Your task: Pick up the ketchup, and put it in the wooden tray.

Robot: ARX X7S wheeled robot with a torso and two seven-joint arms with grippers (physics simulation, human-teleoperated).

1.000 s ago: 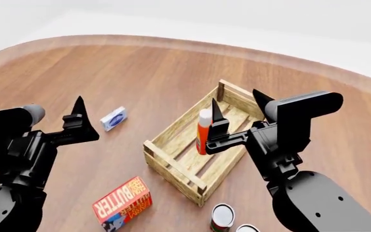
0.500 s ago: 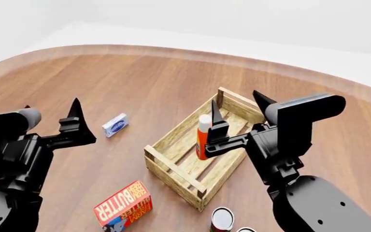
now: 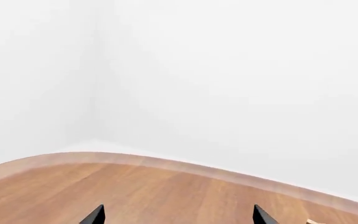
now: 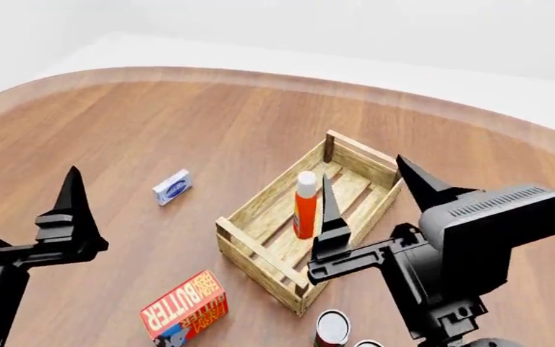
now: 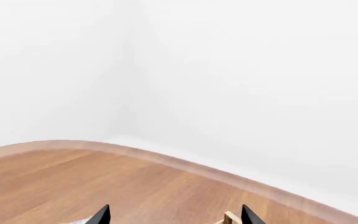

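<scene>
Orange-red and white-capped, the ketchup is seen standing upright inside the wooden tray, near its middle, on the brown counter. The right gripper is held just on the near-right side of the bottle, its jaws spread wide and nothing held between them; the left gripper is likewise open and empty at the near left. A toppled bottle is judged the remaining risk, should a right fingertip brush it.
</scene>
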